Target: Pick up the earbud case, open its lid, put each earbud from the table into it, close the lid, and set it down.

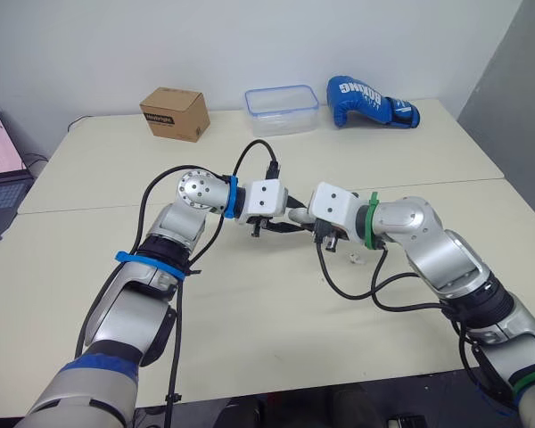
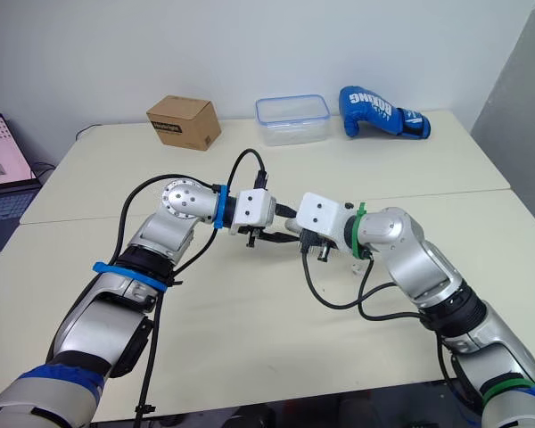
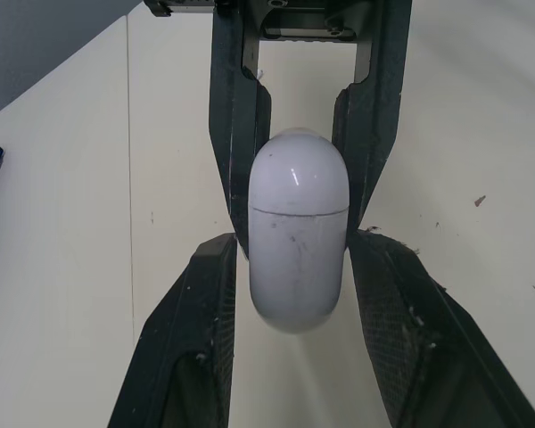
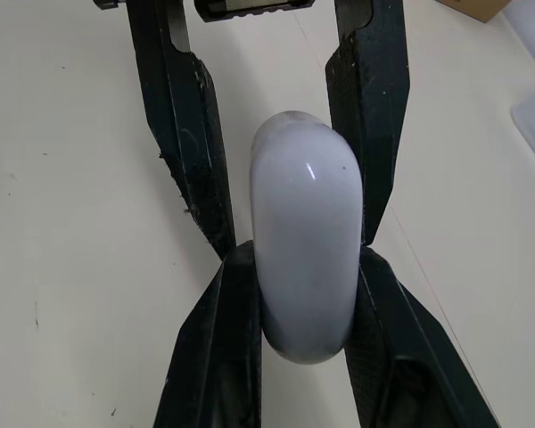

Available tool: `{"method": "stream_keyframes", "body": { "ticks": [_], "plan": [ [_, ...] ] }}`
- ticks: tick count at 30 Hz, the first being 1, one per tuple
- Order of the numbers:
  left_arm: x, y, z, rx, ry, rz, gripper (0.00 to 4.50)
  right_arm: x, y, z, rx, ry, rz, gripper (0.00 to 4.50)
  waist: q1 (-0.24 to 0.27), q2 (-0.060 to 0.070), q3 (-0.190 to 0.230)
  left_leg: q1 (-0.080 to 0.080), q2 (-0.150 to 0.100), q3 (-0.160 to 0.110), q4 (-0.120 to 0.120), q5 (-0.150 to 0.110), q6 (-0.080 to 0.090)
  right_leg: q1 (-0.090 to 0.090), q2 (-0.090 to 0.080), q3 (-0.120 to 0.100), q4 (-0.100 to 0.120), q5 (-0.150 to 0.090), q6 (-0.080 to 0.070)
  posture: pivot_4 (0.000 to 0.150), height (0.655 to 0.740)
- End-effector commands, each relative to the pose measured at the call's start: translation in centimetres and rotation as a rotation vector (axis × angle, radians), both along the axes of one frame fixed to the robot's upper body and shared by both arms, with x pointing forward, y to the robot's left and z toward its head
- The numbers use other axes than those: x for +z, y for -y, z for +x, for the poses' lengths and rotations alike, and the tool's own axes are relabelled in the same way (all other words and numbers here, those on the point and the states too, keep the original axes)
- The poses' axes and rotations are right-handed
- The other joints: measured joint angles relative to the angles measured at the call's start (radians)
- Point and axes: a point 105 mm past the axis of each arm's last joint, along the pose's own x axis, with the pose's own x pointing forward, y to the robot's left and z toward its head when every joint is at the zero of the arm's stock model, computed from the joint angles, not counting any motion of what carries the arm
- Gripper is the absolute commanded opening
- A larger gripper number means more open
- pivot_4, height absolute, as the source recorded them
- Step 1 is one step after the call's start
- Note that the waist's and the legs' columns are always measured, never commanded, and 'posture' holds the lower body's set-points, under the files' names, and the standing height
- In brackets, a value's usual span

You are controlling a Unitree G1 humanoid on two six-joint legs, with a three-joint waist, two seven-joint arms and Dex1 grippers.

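Observation:
The white earbud case (image 3: 299, 241) hangs above the middle of the table (image 1: 250, 312), lid closed, its seam line visible. My right gripper (image 4: 305, 267) is shut on it, with both fingers pressed against its sides. My left gripper (image 3: 294, 245) comes from the opposite side, and its fingers (image 3: 192, 339) are pressed against the case's other end on each side. In the head views the two grippers meet tip to tip at the case (image 1: 295, 215). A small white earbud (image 1: 354, 259) lies on the table just under my right wrist.
Along the far edge stand a cardboard box (image 1: 174, 113), a clear plastic container with a blue rim (image 1: 282, 110) and a blue boxing glove (image 1: 370, 101). A laptop (image 1: 0, 165) sits off the table's left side. Black cables loop from both wrists.

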Motion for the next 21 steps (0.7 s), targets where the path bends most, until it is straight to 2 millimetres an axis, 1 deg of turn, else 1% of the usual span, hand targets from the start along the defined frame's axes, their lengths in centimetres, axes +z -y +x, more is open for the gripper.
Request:
{"method": "stream_keyframes", "body": {
  "ticks": [1, 4, 6, 7, 9, 15, 21],
  "plan": [
    [1.9, 0.6, -0.1, -0.032, 0.063, -0.026, 1.57, 1.1, -0.3, -0.2, 0.023, 0.043, 0.005, 0.84, 0.0, 0.0, 0.0, 0.0, 0.0, 0.0, 0.0, 0.0, 0.0, 0.0, 0.0, 0.0, 0.0, 0.0, 0.0, 0.15, 0.74],
    [1.8, 0.6, -0.2, -0.032, 0.058, -0.023, 1.57, 1.0, -0.2, -0.1, 0.017, 0.041, 0.007, 0.84, 0.0, 0.0, 0.0, 0.0, 0.0, 0.0, 0.0, 0.0, 0.0, 0.0, 0.0, 0.0, 0.0, 0.0, 0.0, 0.15, 0.74],
    [1.7, 0.5, -0.2, -0.033, 0.053, -0.02, 1.57, 1.1, 0.0, -0.1, 0.012, 0.041, 0.018, 1.55, 0.0, 0.0, 0.0, 0.0, 0.0, 0.0, 0.0, 0.0, 0.0, 0.0, 0.0, 0.0, 0.0, 0.0, 0.0, 0.15, 0.74],
    [1.6, 0.5, -0.3, -0.033, 0.051, -0.019, 1.57, 1.1, 0.0, -0.1, 0.01, 0.039, 0.024, 1.74, 0.0, 0.0, 0.0, 0.0, 0.0, 0.0, 0.0, 0.0, 0.0, 0.0, 0.0, 0.0, 0.0, 0.0, 0.0, 0.15, 0.74],
    [1.6, 0.5, -0.2, -0.03, 0.045, -0.021, 1.57, 1.3, 0.2, -0.1, 0.006, 0.039, 0.029, 1.74, 0.0, 0.0, 0.0, 0.0, 0.0, 0.0, 0.0, 0.0, 0.0, 0.0, 0.0, 0.0, 0.0, 0.0, 0.0, 0.15, 0.74],
    [1.4, 0.2, -0.4, -0.015, -0.044, -0.05, 1.57, 1.4, 1.2, 0.1, -0.017, 0.037, 0.028, 1.74, 0.0, 0.0, 0.0, 0.0, 0.0, 0.0, 0.0, 0.0, 0.0, 0.0, 0.0, 0.0, 0.0, 0.0, 0.0, 0.15, 0.74],
    [1.3, 0.0, -0.4, -0.012, -0.045, -0.039, 1.57, 1.6, 1.5, 0.1, -0.023, 0.034, 0.034, 1.74, 0.0, 0.0, 0.0, 0.0, 0.0, 0.0, 0.0, 0.0, 0.0, 0.0, 0.0, 0.0, 0.0, 0.0, 0.0, 0.15, 0.74]
  ]
}}
